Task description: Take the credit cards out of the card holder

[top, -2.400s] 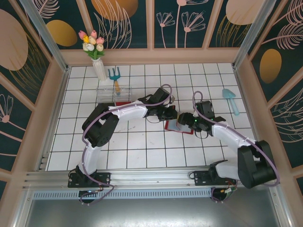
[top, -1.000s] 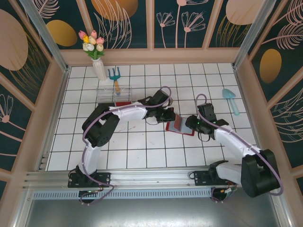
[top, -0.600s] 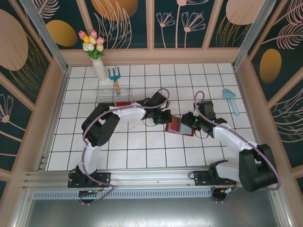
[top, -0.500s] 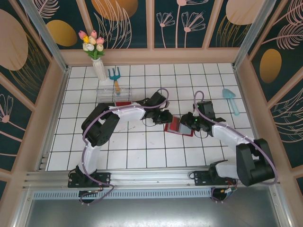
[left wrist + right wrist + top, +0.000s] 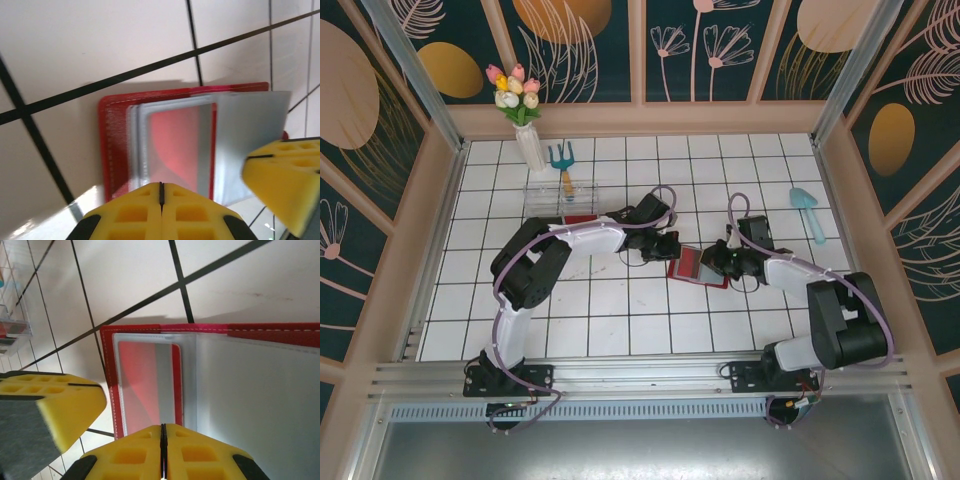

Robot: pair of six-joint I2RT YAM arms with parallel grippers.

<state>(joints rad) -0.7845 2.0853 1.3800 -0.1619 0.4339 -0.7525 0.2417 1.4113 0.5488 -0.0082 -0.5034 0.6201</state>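
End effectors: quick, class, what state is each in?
Left end effector: closed at the edge of the card holder; grip unclear.
Right end effector: closed at its opposite edge; grip unclear.

no legible text, labels or numbers, card holder (image 5: 697, 266) unmarked

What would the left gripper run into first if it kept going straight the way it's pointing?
Probably the open card holder: the shut left gripper points at its clear pocket, just ahead. Depth is unclear, so it may be touching it.
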